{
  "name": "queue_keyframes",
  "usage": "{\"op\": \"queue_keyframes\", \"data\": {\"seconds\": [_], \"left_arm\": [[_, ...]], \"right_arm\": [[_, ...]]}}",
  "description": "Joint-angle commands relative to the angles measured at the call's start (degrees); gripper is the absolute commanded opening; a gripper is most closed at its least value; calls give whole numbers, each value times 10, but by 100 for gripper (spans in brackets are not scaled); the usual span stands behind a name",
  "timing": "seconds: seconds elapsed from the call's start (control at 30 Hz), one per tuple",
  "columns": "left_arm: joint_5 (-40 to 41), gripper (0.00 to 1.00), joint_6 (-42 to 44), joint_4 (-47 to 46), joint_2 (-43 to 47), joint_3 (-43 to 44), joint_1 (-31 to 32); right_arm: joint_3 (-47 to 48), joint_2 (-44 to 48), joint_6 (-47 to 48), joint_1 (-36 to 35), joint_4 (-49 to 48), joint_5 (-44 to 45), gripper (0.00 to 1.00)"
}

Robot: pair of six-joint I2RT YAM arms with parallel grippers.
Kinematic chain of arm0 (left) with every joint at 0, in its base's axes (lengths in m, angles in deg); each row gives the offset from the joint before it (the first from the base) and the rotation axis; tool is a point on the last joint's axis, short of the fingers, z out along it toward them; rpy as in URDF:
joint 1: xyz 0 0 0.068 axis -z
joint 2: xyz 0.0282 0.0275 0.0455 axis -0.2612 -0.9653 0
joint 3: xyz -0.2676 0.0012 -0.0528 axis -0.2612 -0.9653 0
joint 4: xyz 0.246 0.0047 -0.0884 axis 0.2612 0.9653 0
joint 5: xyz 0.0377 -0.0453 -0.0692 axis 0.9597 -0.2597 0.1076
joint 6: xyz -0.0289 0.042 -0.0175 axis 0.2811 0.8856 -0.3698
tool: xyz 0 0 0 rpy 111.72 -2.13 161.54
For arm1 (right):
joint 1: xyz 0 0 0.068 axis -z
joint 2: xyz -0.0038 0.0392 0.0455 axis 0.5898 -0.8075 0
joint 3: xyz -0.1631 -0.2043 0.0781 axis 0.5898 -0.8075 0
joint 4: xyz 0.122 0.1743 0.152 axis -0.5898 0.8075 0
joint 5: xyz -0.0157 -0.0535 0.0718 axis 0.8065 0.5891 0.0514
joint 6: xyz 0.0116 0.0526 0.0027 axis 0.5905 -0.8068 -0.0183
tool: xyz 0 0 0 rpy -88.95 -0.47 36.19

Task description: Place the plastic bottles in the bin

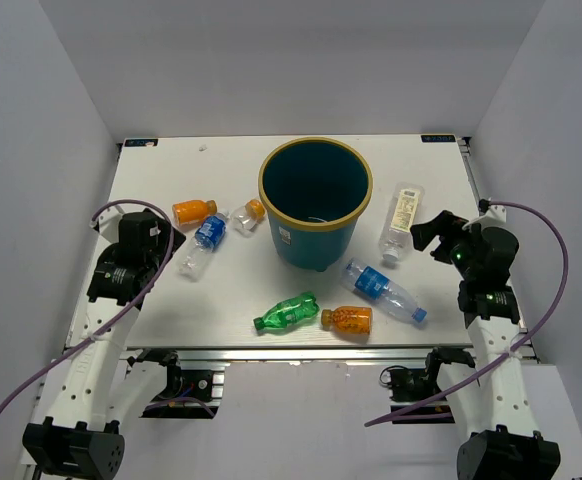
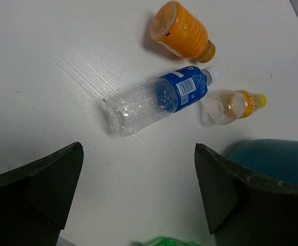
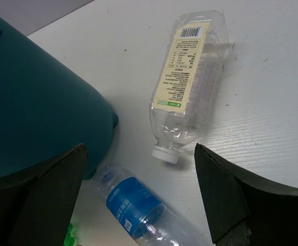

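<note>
Right gripper (image 3: 140,148) wide, empty, just right of pale-label bottle (image 3: 190,87) | left gripper (image 2: 139,148) wide, empty, left of blue-label bottle (image 2: 154,100) | I aim mid-body, jaws across the length, clear of bin (image 3: 31,92).

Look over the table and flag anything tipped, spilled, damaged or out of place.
Nothing looks spilled or broken. All seven bottles lie on their sides, scattered around the upright bin: three to its left, one to its right, three in front, among them the green one.
</note>
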Motion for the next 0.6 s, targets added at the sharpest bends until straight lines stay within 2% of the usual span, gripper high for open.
{"op": "queue_keyframes", "data": {"seconds": [0.0, 0.1, 0.23, 0.3, 0.4, 0.57], "left_arm": [[-9, 98, -3, 10, 7, 23, -2], [-19, 98, 6, -19, 8, 37, -2], [-31, 98, 13, -56, 0, 33, -2], [-29, 98, 13, -64, -6, 29, -2], [-37, 98, 21, -78, -18, 18, -2], [-47, 98, 32, -101, -26, -20, -2]], "right_arm": [[8, 10, 0, 1, 3, -2, 89], [22, 10, -2, 1, 28, 14, 89], [54, -14, 2, 1, 73, -45, 89], [79, -33, 25, 0, 96, -117, 89], [79, -11, 50, -12, 118, -154, 89], [100, 44, 77, -119, 161, -146, 89]]}}
